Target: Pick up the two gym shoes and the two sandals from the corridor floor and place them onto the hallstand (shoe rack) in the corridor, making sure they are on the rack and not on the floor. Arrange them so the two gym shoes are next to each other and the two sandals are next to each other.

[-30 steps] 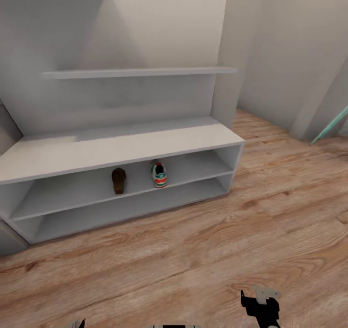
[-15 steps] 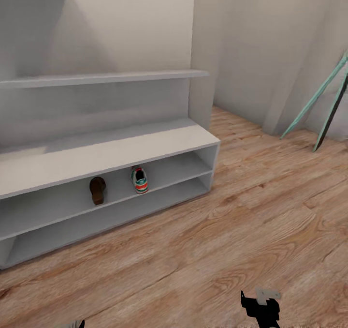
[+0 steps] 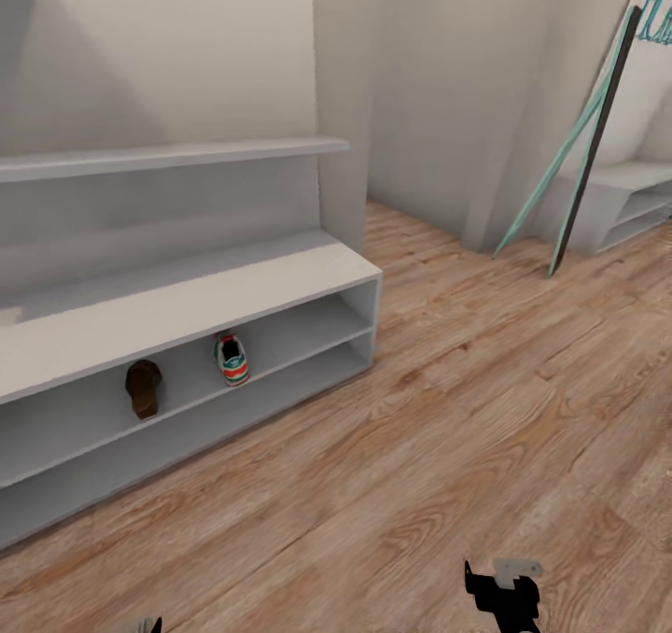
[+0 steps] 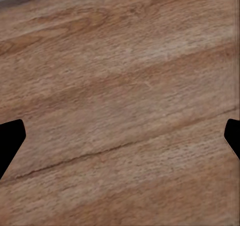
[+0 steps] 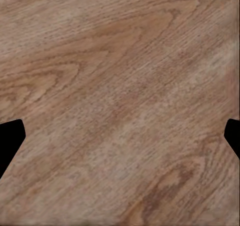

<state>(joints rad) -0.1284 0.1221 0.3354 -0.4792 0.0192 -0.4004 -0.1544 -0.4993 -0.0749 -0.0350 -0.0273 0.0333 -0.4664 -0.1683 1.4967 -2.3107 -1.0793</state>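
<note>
The light grey hallstand (image 3: 187, 297) stands at the left in the head view, against the wall. On its upper open shelf rest one brown sandal (image 3: 143, 387) and one white gym shoe (image 3: 231, 359), about a shoe's width apart. My right gripper (image 3: 504, 596) hangs low over the corridor floor (image 3: 420, 428), well away from the rack. A sliver of my left gripper (image 3: 145, 625) peeks in at the bottom edge. In the wrist views the left gripper (image 4: 120, 141) and the right gripper (image 5: 120, 141) are open, with bare wood planks between their fingers.
A teal pole (image 3: 560, 161) and a dark pole (image 3: 597, 133) lean against the wall at the far right. Behind them sits a low plain grey bench (image 3: 625, 199). A wall corner (image 3: 341, 101) juts out beside the hallstand's right end.
The camera has swung to the right, so the hallstand and its shoes slid left in the picture and the leaning poles and grey bench came into view. Both grippers hold the same pose.
</note>
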